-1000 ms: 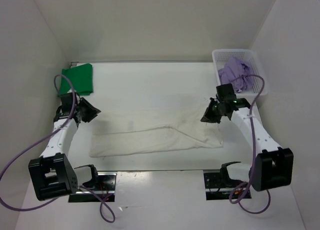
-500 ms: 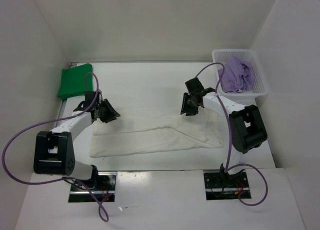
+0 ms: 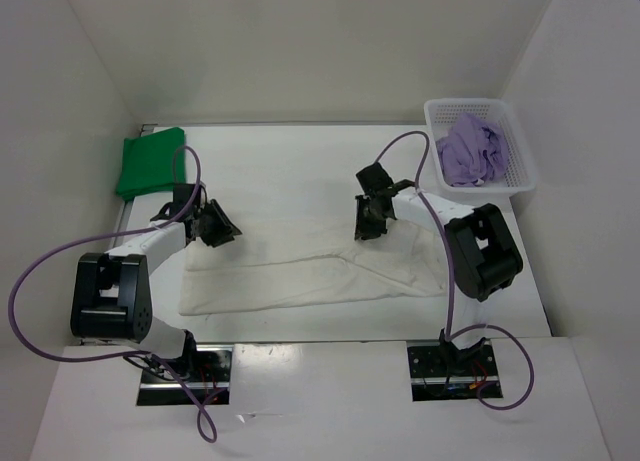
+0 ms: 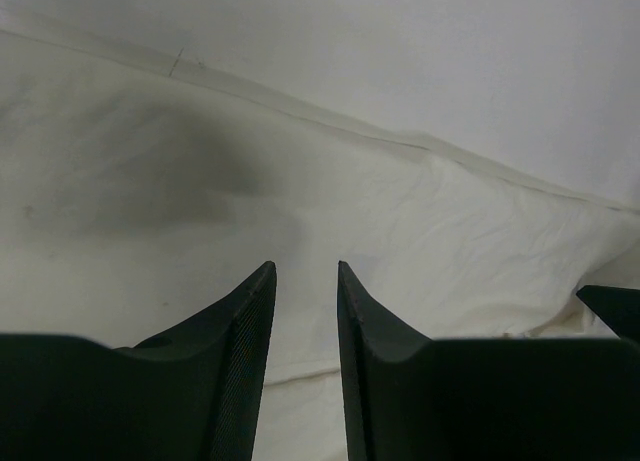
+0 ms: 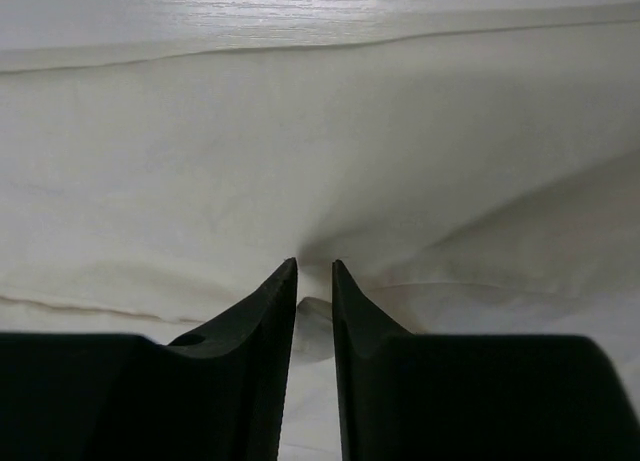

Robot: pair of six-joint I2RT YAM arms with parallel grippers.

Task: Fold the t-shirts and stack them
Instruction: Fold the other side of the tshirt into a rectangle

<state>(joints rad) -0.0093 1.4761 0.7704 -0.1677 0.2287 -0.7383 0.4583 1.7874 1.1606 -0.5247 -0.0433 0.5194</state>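
The white t-shirt (image 3: 310, 266) lies as a long folded band across the table's middle. My left gripper (image 3: 222, 229) is low over its back left corner. In the left wrist view that gripper (image 4: 305, 266) is open, with only flat cloth (image 4: 450, 231) beneath the gap. My right gripper (image 3: 368, 226) is low over the shirt's inner fold, right of the middle. There its jaws (image 5: 314, 263) stand narrowly open and a small ridge of puckered cloth (image 5: 300, 131) rises between the tips. The green t-shirt (image 3: 150, 161) lies folded at the back left. The lavender t-shirt (image 3: 475, 151) is crumpled in the basket.
A white perforated basket (image 3: 520, 146) stands at the back right corner against the wall. White walls close in the table on the left, back and right. Purple cables loop from both arms.
My right arm swung left from the shirt's right end to above its inner fold, and its jaws came apart from shut. My left gripper moved right onto the shirt's left corner.
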